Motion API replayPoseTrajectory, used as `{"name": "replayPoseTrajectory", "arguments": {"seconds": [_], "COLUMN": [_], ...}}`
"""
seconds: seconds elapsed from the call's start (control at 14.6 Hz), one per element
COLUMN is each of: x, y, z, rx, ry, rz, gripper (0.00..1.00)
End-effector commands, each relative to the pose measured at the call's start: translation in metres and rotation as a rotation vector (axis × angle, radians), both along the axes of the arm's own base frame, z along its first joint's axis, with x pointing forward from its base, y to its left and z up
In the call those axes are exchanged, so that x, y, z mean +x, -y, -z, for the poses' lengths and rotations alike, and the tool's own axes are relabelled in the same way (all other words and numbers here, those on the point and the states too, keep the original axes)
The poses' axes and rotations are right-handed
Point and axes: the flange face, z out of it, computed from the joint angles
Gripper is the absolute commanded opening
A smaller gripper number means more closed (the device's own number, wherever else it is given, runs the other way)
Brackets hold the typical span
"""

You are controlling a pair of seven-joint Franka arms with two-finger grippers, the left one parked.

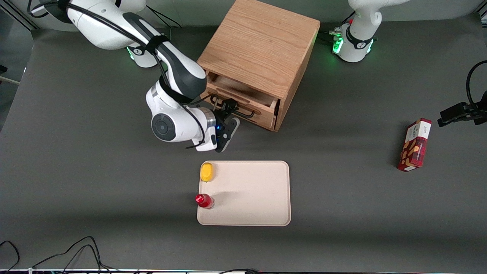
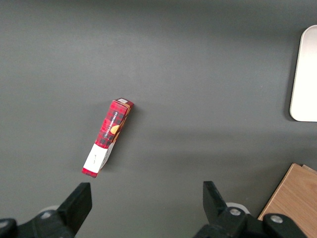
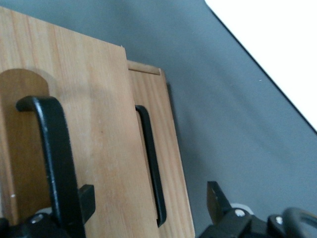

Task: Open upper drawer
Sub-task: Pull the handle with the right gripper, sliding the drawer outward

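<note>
The oak cabinet [image 1: 262, 45] stands at the back of the table. Its upper drawer [image 1: 243, 95] is pulled part way out, so its shallow inside shows. The upper drawer's black handle [image 1: 247, 113] also shows in the right wrist view [image 3: 49, 144], on the light wood front [image 3: 99, 124]. My right gripper [image 1: 229, 108] is open in front of that drawer, with one finger [image 3: 87, 198] right beside the handle bar and the other finger [image 3: 216, 201] far from it. The gripper [image 3: 151, 201] holds nothing. The lower drawer's front [image 3: 171, 148] with its own black handle [image 3: 148, 163] sits shut below.
A beige tray [image 1: 251, 194] lies nearer the front camera than the cabinet, with a yellow item [image 1: 207, 172] and a red bottle [image 1: 204, 200] on its edge. A red box [image 1: 414, 144] lies toward the parked arm's end of the table and shows in the left wrist view [image 2: 108, 137].
</note>
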Motion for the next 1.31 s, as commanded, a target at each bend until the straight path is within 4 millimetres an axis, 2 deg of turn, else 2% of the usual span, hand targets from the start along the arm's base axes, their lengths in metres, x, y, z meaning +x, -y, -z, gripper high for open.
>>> {"name": "replayPoseTrajectory", "arguments": {"seconds": [0.0,0.21,0.48,0.82,1.03,1.24], "x": [0.024,0.045,0.063,0.077,0.088,0.089], "y": [0.013,0.039,0.054,0.057,0.067,0.068], "z": [-0.003,-0.008,-0.015,-0.013,-0.020,-0.029], "rx": [-0.007,-0.029,-0.030,-0.023,-0.023,-0.030], "ry": [0.028,0.027,0.030,0.007,0.004,0.018], "rz": [0.006,0.037,0.058,0.052,0.058,0.065], "gripper": [1.00,1.00,1.00,1.00,1.00,1.00]}}
